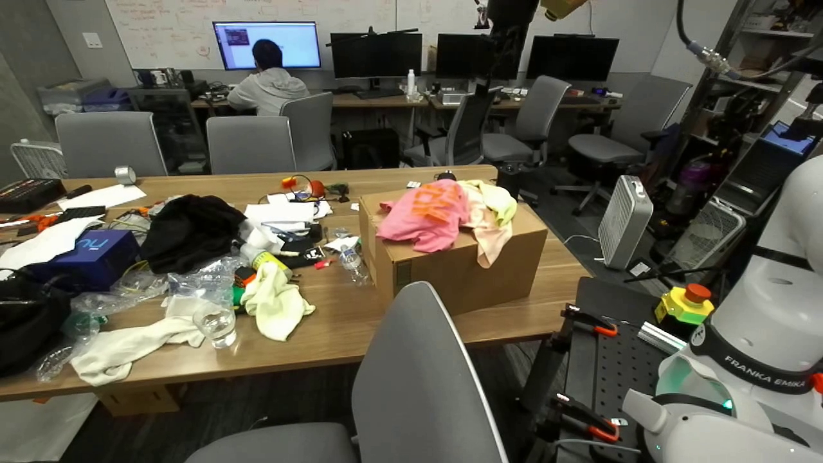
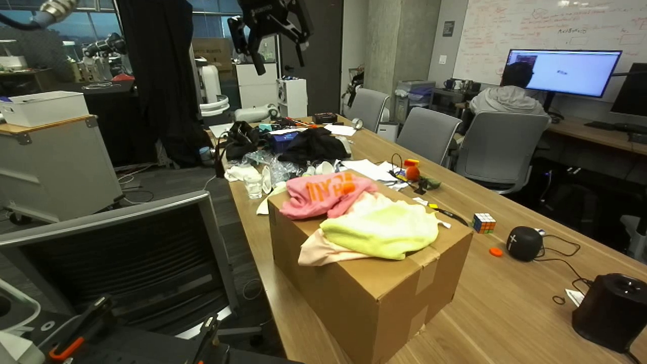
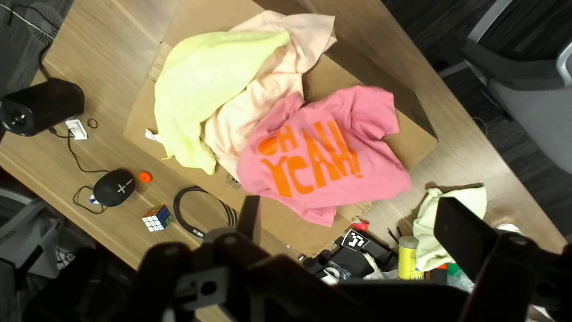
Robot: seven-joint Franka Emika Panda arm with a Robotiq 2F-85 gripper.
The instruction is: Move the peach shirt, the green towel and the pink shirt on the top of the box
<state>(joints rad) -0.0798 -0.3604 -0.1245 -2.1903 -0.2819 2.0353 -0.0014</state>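
In an exterior view, the limp salmon-pink cloth shirt (image 1: 421, 222) and the large, limp, pale peach cloth shirt (image 1: 492, 231) lie on top of the long, plain brown cardboard box (image 1: 479, 283), with just part of the soft lime-green cloth towel (image 1: 505, 204) showing; the peach shirt's end droops over the box's side. All three pieces are up there, so I judge the task done, with no placing left. In an exterior view, the black two-jawed metal hand (image 2: 280, 65) hangs well above the cloths, jaws spread and holding nothing; here the towel shows broadly, covering much of the peach shirt, and a small multicoloured plastic cube (image 2: 483, 223) sits on the long wooden counter (image 2: 505, 293) beside the box. The wrist view, looking down, shows the same bare, parted jaws and alone lays the pink shirt's orange lettering (image 3: 313, 156) out whole: "OH YEAH!"
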